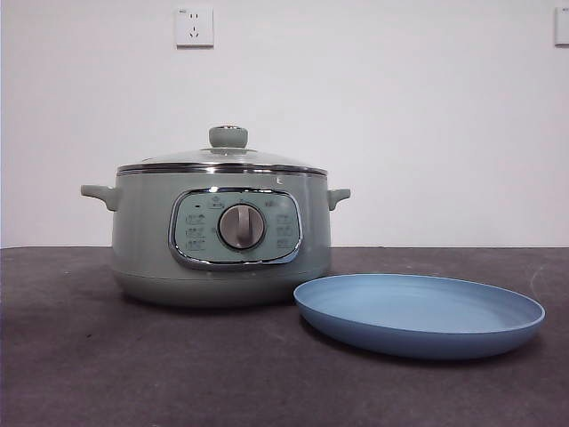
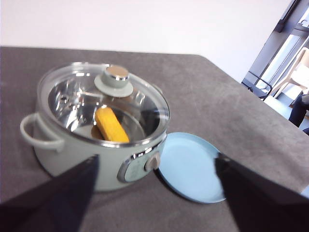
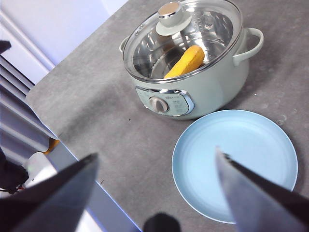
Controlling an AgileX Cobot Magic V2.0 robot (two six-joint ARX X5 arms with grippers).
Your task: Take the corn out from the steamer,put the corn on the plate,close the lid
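The sage-green steamer (image 1: 222, 236) stands on the dark table with its glass lid (image 1: 222, 160) on it. Through the lid the yellow-orange corn (image 2: 112, 124) lies inside the pot, and it also shows in the right wrist view (image 3: 186, 61). The empty light-blue plate (image 1: 420, 313) lies beside the steamer, touching its base. My left gripper (image 2: 154, 169) is open and empty, raised well above the steamer (image 2: 96, 130) and plate (image 2: 190, 166). My right gripper (image 3: 154, 166) is open and empty, high above the plate (image 3: 236, 162) and steamer (image 3: 193, 72). Neither arm shows in the front view.
The table's edge (image 3: 91, 179) runs near the steamer on one side, with a drop beyond it. A white wall with a socket (image 1: 194, 27) stands behind the table. Chairs (image 2: 297, 79) stand off the far corner.
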